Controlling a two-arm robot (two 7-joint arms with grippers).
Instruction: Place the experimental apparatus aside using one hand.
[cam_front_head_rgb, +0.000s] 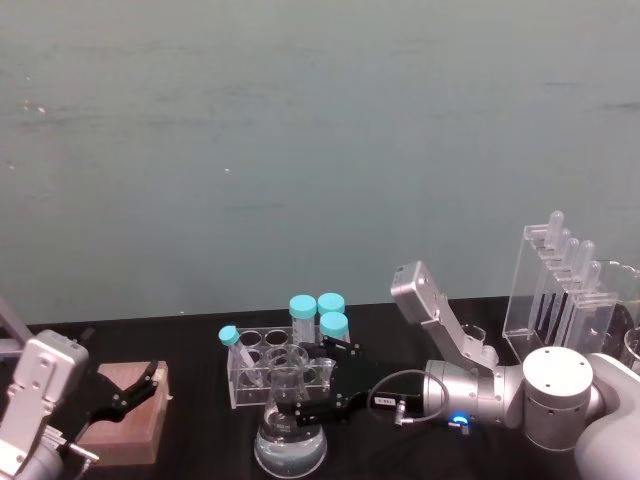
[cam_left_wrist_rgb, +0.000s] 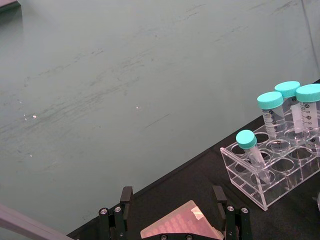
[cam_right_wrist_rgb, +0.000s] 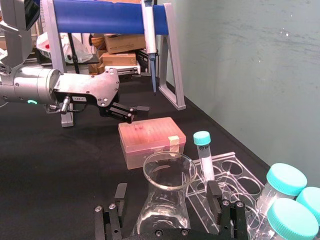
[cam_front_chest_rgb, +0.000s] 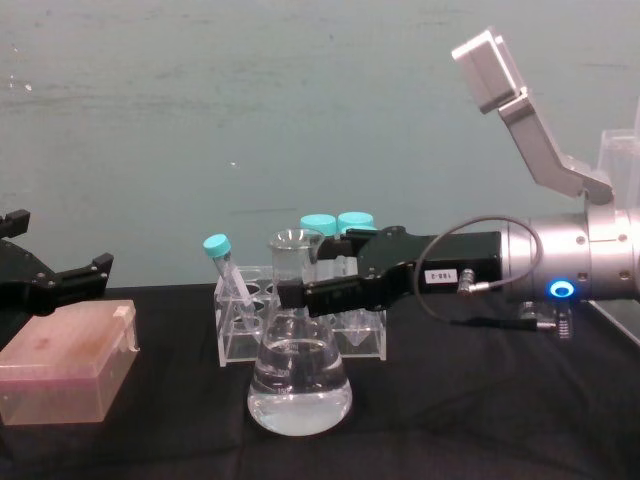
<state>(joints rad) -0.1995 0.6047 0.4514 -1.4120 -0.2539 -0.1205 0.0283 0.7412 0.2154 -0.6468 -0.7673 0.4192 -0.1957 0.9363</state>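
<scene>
The worktop (cam_front_head_rgb: 200, 465) is covered in black and carries all the labware. At its right side stands the tall acrylic stand (cam_front_head_rgb: 556, 290) holding test tubes, well apart from the centre. A clear tube rack (cam_front_chest_rgb: 300, 330) with teal-capped tubes sits at the centre, against the wall side. A pink box (cam_front_chest_rgb: 62, 375) rests on the left.

The conical flask (cam_front_chest_rgb: 298, 385), holding clear liquid, stands upright just in front of the tube rack. Its long axis is vertical.

The right gripper (cam_front_chest_rgb: 300, 293) reaches in horizontally from the right at neck height. Its jaws are open and straddle the flask neck, one on each side, with a gap visible in the right wrist view; no firm contact can be confirmed. The right arm is much the nearer arm to the flask.

The left gripper (cam_front_chest_rgb: 60, 275) hovers over the pink box with jaws open and holding nothing, well apart from the flask.

Judgement: the step in hand is the grasp of the flask neck. The jaws need to close across the neck before any lift toward the side.
</scene>
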